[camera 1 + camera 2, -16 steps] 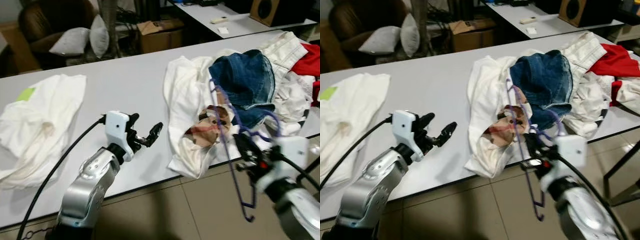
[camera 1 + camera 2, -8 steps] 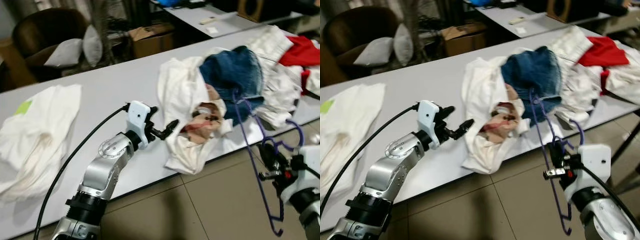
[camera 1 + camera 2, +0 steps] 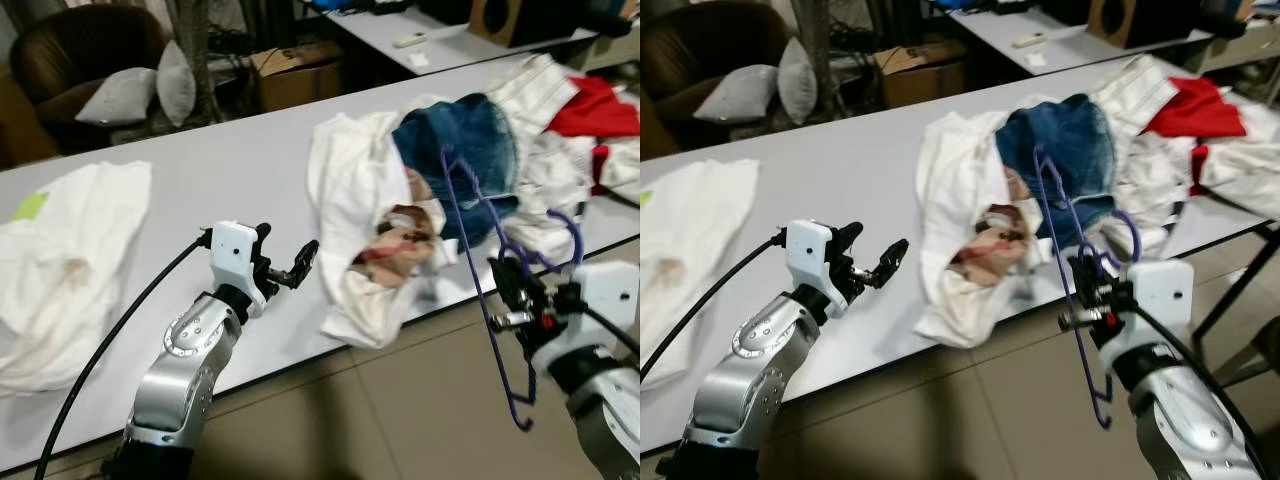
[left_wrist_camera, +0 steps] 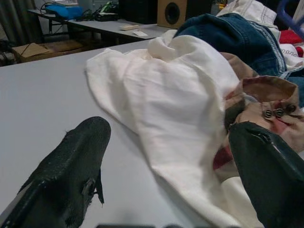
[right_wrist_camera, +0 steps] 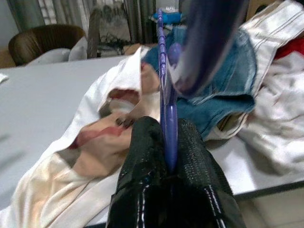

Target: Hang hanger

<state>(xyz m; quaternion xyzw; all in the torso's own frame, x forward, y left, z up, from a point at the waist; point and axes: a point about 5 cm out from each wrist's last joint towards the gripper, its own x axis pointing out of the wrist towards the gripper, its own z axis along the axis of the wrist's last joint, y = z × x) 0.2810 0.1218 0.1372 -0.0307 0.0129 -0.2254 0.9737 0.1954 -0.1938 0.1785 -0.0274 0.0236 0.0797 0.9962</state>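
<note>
A purple plastic hanger (image 3: pixel 478 262) stands nearly upright in front of the table's near edge, its hook (image 3: pixel 560 232) curling beside my right wrist. My right gripper (image 3: pixel 512 300) is shut on the hanger (image 5: pixel 166 109), both black fingers pressed against the bar. My left gripper (image 3: pixel 290 270) hovers open just above the grey table (image 3: pixel 220 190), left of a white garment (image 3: pixel 350 190). In the left wrist view its two fingertips (image 4: pixel 71 161) stand wide apart with the white garment (image 4: pixel 166 104) beyond them.
A heap of clothes covers the table's right part: blue jeans (image 3: pixel 470 150), a plaid piece (image 3: pixel 400 240), white and red items (image 3: pixel 590 105). Another white garment (image 3: pixel 70 250) lies at the left. Behind stand a brown armchair (image 3: pixel 70 50), a cardboard box (image 3: pixel 300 65) and a second desk (image 3: pixel 480 35).
The camera has shifted. My left gripper has drawn back leftwards from the white garment. The right gripper still holds the hanger, now a little higher and closer to the table edge.
</note>
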